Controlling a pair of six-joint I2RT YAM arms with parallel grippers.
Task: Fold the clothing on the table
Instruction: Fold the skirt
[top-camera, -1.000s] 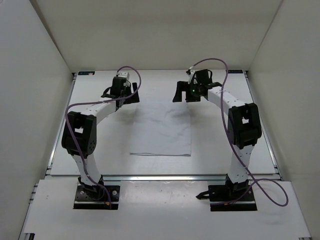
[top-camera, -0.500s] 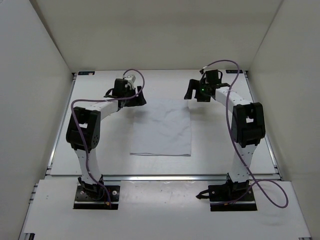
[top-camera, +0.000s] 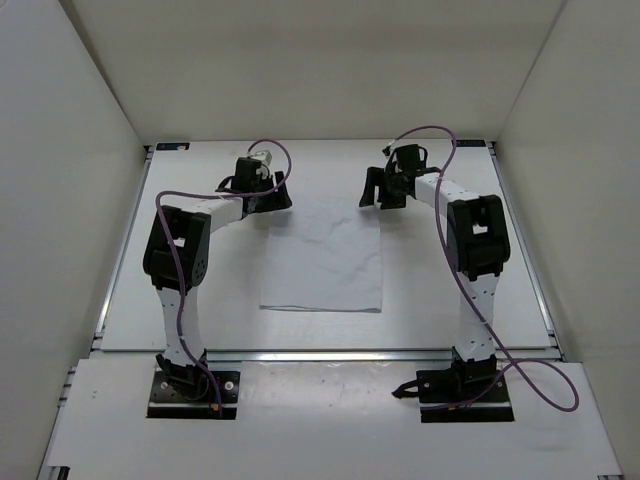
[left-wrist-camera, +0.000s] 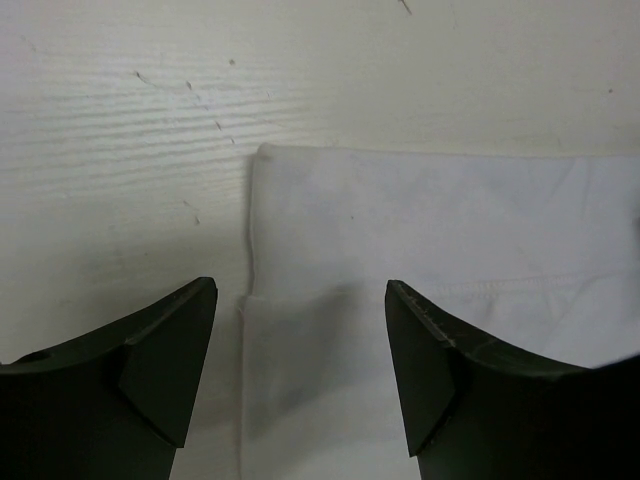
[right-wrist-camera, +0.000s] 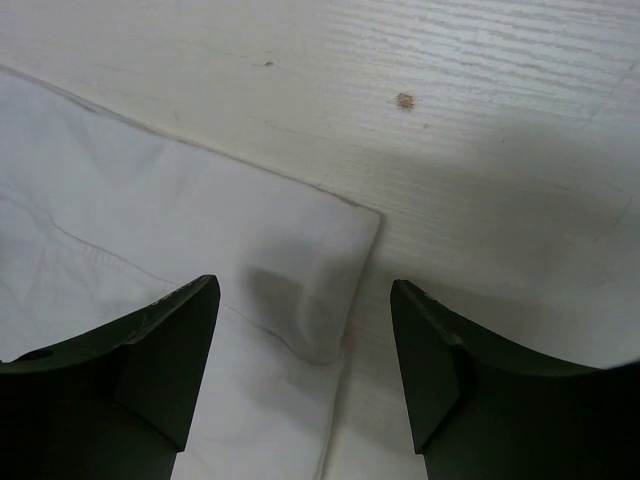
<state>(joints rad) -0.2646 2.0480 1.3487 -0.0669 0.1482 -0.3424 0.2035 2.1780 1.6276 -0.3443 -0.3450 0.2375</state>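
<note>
Top view: the clothing (top-camera: 325, 255) is a flat, wrinkly white rectangle mid-table (top-camera: 200, 280), its far corners hard to see under the left gripper (top-camera: 270, 196) and right gripper (top-camera: 376, 192). Left wrist: dark jaws gape over a stitched corner, gripping nothing. Right wrist: same deal, rumpled corner.

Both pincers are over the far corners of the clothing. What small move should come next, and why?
Probably lower both and close. The left pincer and right pincer stand open, each straddling a far corner of the clothing, which lies flat on the table with nothing gripped yet.
</note>
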